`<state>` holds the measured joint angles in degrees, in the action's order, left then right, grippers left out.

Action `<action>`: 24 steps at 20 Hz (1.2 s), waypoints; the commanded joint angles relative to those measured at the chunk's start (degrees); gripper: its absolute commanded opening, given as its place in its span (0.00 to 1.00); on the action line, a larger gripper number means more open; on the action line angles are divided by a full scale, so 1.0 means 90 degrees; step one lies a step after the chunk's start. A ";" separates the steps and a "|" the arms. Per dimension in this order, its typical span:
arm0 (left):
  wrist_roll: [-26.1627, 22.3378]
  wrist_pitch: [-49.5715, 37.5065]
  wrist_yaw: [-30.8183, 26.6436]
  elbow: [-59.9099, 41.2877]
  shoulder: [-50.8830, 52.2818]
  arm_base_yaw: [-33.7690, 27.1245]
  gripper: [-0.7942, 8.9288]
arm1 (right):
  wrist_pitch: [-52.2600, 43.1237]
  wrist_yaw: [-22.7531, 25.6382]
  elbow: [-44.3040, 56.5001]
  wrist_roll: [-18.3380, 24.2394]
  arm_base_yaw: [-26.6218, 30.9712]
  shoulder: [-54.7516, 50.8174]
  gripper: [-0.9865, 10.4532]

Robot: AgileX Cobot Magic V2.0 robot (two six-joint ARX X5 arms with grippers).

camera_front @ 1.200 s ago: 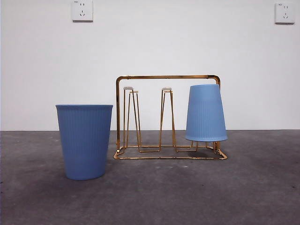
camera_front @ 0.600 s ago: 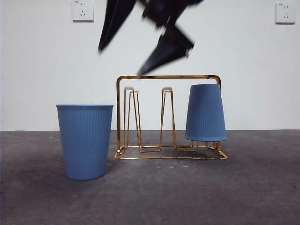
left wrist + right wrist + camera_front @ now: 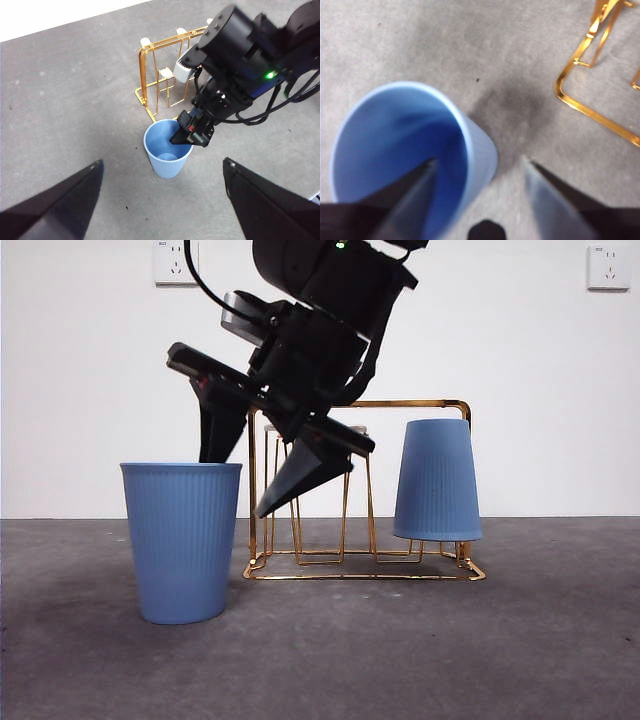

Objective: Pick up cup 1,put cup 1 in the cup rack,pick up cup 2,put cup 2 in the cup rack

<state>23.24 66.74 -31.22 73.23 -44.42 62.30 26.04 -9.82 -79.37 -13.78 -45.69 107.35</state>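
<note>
We are picking up cup 2 (image 3: 181, 540) — the right hand (image 3: 245, 475), jaws apart, straddles its rim; next we close them and lift.

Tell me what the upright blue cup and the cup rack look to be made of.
Upright blue cup: likely plastic, matte, with fine vertical ribs and a thin rim that the right gripper straddles, jaws open. Cup rack: thin metal wire, by its look, with a shiny gold finish that catches highlights; the prong tips are pale.
</note>
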 commanded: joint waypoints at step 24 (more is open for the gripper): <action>-0.0024 -0.5559 0.2970 -0.0046 -0.1783 -0.0253 0.50 | 0.1392 0.2390 0.0015 0.1783 -0.0005 -0.6698 0.07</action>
<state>22.22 19.51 -7.46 73.21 -59.99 60.51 38.46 10.87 -79.40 -0.14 -45.69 48.42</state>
